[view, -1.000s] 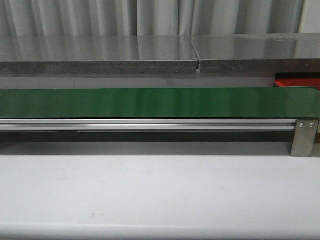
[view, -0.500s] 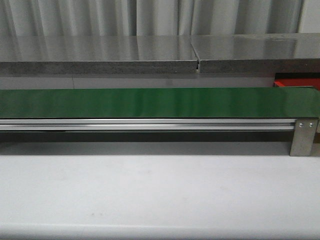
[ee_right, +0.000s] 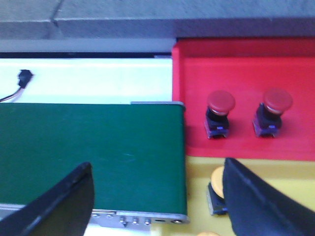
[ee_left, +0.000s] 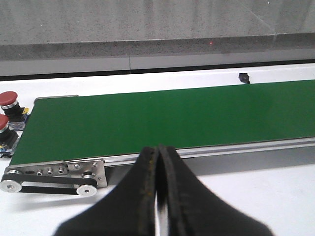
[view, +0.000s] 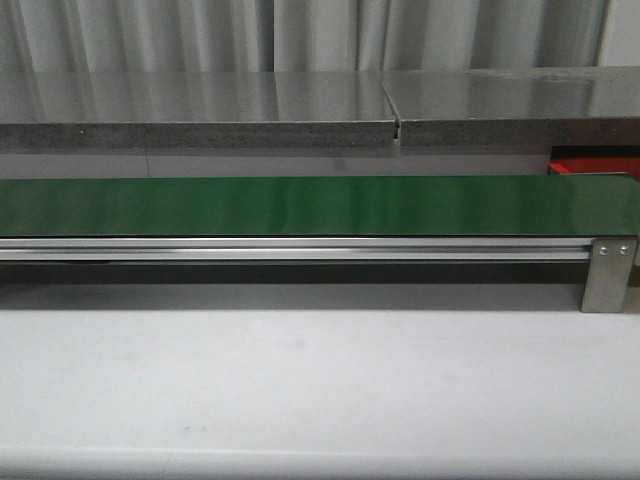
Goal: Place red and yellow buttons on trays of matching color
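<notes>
- Right gripper [ee_right: 157, 196] spread wide over the belt's end; two red buttons [ee_right: 220, 114] stand upright on the red tray [ee_right: 246, 69] beyond it.
- Yellow button [ee_right: 215, 189] on the yellow tray [ee_right: 197, 172], just beside one finger.
- Left gripper [ee_left: 158, 191] pinched together, empty, in front of the green belt [ee_left: 172, 115].

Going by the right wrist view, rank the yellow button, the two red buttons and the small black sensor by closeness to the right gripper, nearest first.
1. Yellow button: on the yellow tray, right beside one finger of the right gripper.
2. Red buttons: side by side on the red tray; too close to call.
3. Black sensor: beyond the green belt, far corner.
</notes>
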You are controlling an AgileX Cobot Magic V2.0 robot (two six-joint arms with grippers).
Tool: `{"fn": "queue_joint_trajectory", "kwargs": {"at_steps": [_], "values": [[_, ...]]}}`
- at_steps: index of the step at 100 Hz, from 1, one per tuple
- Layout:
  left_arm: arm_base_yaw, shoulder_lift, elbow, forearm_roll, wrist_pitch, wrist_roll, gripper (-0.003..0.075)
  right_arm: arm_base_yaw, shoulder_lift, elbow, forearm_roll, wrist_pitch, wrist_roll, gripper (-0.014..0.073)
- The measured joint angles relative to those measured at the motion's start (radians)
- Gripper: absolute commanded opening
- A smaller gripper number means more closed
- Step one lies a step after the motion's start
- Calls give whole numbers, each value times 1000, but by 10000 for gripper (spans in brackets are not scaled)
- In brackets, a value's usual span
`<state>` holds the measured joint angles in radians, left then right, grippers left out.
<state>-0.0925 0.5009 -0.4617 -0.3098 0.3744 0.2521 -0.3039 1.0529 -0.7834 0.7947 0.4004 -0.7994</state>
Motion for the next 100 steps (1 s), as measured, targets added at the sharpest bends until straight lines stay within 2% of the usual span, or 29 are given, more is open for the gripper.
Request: {"fn": "queue_joint_trajectory", "kwargs": {"at_steps": [10, 17, 37, 58, 100], "values": [[0, 0, 0, 0, 0, 0, -20, 30, -92, 0, -11, 56, -19, 537], [0, 0, 0, 0, 0, 0, -20, 45, -146, 0, -33, 96, -23, 484], [0, 0, 0, 0, 0, 0, -20, 58, -241, 13, -49, 182, -25, 170], [0, 0, 0, 0, 0, 0, -20, 58, -272, 18, -55, 259, -25, -122], [0, 0, 0, 0, 0, 0, -20, 58, -280, 19, -57, 285, -25, -108]]}}
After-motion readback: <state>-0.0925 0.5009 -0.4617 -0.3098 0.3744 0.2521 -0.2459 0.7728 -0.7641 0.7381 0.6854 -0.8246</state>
